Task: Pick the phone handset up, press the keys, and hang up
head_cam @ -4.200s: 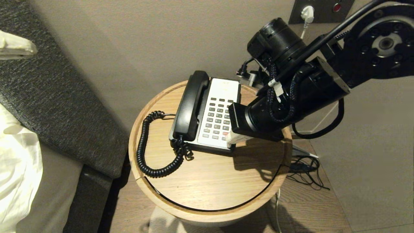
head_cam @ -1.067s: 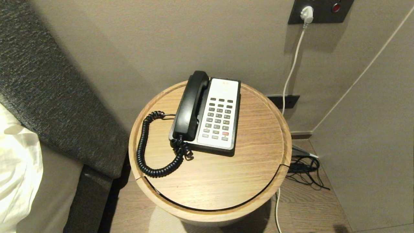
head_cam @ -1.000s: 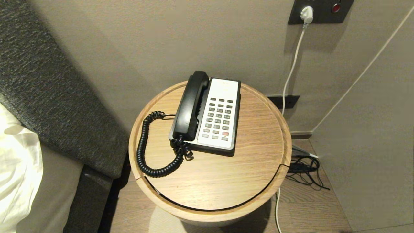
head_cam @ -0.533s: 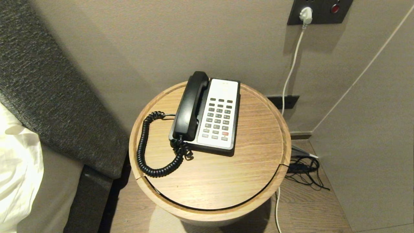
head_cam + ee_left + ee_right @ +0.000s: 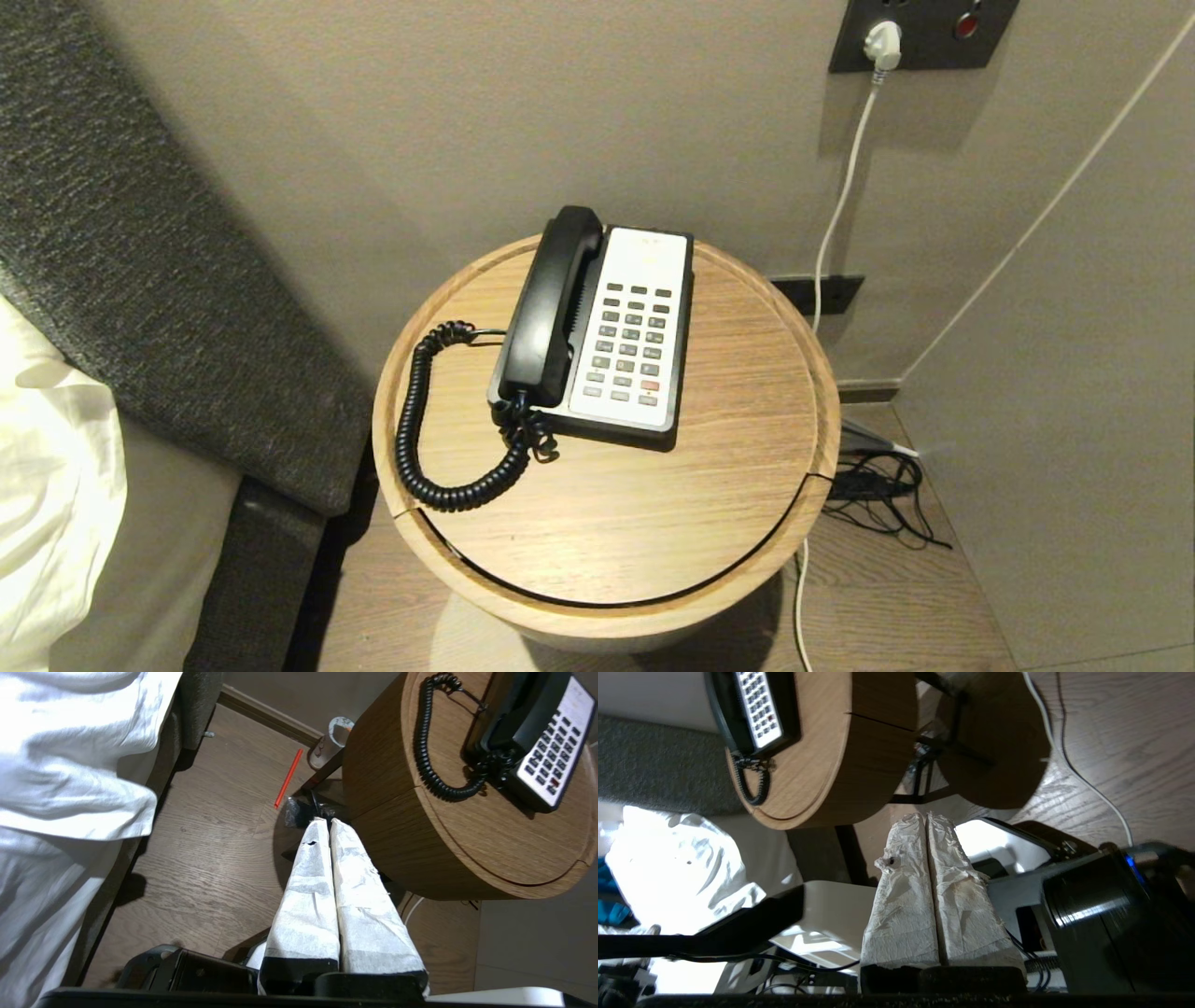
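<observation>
The black phone handset (image 5: 551,303) lies in its cradle on the left side of the black-and-white phone base (image 5: 637,327), whose grey keys (image 5: 630,341) face up. Its coiled cord (image 5: 415,420) loops over the round wooden table (image 5: 616,523). Neither arm shows in the head view. My left gripper (image 5: 325,820) is shut and empty, beside the table, higher than its top. My right gripper (image 5: 926,814) is shut and empty too, above table height near the robot's body, well away from the phone (image 5: 754,707).
A dark upholstered headboard (image 5: 140,252) and white bedding (image 5: 47,485) lie left of the table. A white cable (image 5: 840,205) runs down the wall from a socket panel (image 5: 920,33) to tangled wires (image 5: 878,495) on the floor. A red stick (image 5: 288,778) lies on the floor.
About four seconds ago my right arm was over the phone keys; it has since pulled out of the head view. Over the last second the phone and handset have not moved.
</observation>
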Controlling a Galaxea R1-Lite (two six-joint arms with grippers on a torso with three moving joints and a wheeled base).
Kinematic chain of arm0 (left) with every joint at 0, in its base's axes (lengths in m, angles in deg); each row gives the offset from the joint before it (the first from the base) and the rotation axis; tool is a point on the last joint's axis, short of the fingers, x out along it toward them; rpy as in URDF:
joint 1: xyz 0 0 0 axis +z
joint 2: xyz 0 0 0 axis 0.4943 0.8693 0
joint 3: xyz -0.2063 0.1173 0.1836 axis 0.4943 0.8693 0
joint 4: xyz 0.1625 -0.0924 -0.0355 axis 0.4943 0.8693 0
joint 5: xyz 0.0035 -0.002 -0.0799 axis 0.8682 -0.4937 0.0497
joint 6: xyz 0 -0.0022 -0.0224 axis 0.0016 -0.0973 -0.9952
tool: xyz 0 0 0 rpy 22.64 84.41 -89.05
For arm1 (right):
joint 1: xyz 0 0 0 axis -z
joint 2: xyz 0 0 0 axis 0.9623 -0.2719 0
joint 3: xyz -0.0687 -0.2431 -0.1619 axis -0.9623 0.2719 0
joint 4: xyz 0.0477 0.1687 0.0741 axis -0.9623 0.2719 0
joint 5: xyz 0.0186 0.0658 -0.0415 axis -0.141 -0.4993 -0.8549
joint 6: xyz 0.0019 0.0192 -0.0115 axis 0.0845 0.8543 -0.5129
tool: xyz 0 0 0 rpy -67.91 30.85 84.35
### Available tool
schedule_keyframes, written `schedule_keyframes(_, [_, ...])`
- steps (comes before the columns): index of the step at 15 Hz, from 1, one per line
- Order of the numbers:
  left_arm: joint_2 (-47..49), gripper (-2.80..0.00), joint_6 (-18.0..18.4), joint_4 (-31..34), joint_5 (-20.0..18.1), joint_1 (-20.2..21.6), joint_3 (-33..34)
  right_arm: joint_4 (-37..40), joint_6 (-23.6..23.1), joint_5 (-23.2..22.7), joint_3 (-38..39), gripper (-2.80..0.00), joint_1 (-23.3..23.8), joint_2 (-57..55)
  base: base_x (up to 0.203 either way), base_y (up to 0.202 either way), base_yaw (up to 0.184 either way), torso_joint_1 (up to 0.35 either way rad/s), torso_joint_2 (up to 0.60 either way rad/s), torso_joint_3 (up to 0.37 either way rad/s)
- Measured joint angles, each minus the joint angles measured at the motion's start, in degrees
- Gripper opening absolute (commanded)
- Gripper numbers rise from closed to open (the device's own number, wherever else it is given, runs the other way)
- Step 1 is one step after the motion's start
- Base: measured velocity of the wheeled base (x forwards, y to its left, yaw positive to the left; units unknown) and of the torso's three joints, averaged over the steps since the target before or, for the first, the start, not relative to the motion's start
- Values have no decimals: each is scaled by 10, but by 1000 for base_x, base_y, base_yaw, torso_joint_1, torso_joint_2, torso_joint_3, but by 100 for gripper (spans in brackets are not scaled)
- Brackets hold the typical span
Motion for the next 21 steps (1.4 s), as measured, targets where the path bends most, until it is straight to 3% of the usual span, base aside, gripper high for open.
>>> schedule_keyframes(5, [-51, -280, 7, 1, 3, 7, 58, 16, 21, 3, 17, -280, 31, 49, 0, 0, 0, 0, 0, 0])
schedule_keyframes(8, [-79, -280, 29, 1, 3, 8, 87, 14, 8, -25, 22, -280, 72, 65, 0, 0, 0, 0, 0, 0])
schedule_keyframes(12, [-101, -280, 44, 0, 4, 9, 113, 14, -41, -42, 78, -280, 93, 132, 0, 0, 0, 0, 0, 0])
schedule_keyframes(15, [-136, -280, 103, -9, 3, 9, 163, 11, -111, -44, 146, -280, 97, 180, 0, 0, 0, 0, 0, 0])
schedule_keyframes(18, [-155, -280, 151, -99, 2, 9, 233, -54, -154, -42, 225, -280, 98, 196, 0, 0, 0, 0, 0, 0])
schedule_keyframes(21, [-160, -280, 218, -246, 7, 9, 338, -208, -202, -21, 355, -280, 98, 200, 0, 0, 0, 0, 0, 0])
